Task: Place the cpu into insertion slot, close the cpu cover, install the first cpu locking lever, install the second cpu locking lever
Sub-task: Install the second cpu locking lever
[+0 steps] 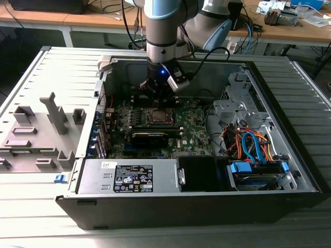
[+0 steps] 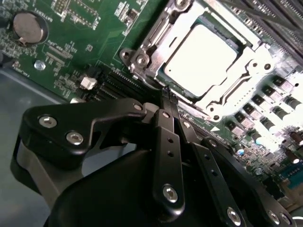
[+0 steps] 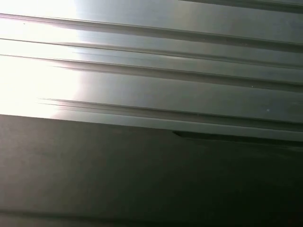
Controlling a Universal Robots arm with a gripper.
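Pincer at socket edge, cpu seated, cover down over it.

I've got the pincer (image 2: 166, 94) pinched narrow, fingertips together, holding nothing I can make out, tip right at the near rim of the insertion slot (image 2: 142, 61) in the second wrist view. The cpu (image 2: 201, 59) sits flat inside, the cpu cover (image 2: 246, 73) frame lies around it. Lever state I can't tell. Risks as I judge them: tip sliding off the rim onto the motherboard (image 2: 71, 47) and scraping parts; pressing the cover unevenly could skew the chip. In the exterior view the arm hangs over the socket (image 1: 158, 116) inside the computer case (image 1: 279, 103).
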